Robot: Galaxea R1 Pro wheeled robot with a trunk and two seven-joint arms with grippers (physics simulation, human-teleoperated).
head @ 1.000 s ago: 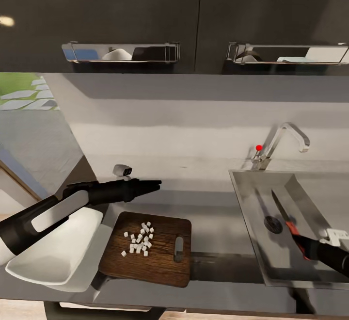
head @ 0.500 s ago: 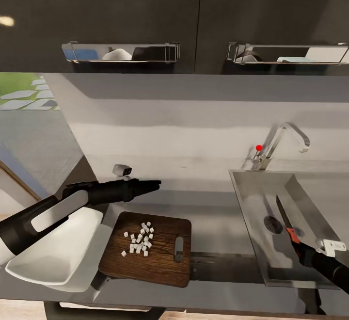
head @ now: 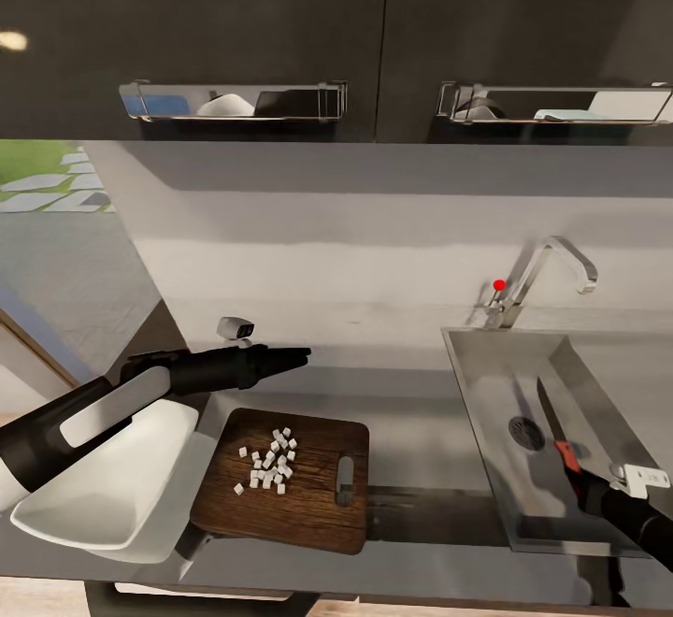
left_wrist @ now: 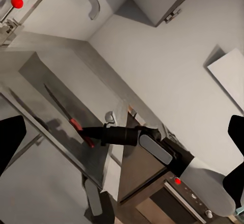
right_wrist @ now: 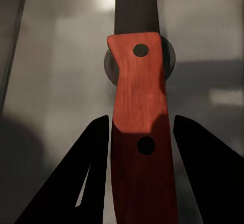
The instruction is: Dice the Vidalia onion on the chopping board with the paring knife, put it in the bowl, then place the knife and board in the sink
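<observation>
My right gripper [head: 577, 479] is shut on the red handle of the paring knife [head: 553, 428], holding it over the sink [head: 486, 383] with the dark blade pointing toward the back wall, just right of the drain. In the right wrist view the fingers [right_wrist: 96, 158] flank the knife's handle [right_wrist: 136, 96]. The Vidalia onion lies as small white cubes [head: 269, 467] on the chopping board [head: 308, 505] on the countertop [head: 411, 411]. The white bowl [head: 93, 495] sits left of the board, partly under my left arm. My left gripper [head: 301, 353] hovers open behind the board, holding nothing.
A chrome tap [head: 547, 271] with a red dot rises behind the sink. A small grey-white camera [head: 236, 327] sits on my left arm's wrist. Dark wall cabinets [head: 374, 37] with steel handles hang above. The counter's front edge runs just below the board and bowl.
My right gripper has carried the knife slightly right and toward the sink's front. The left arm, board, onion cubes and bowl have not moved.
</observation>
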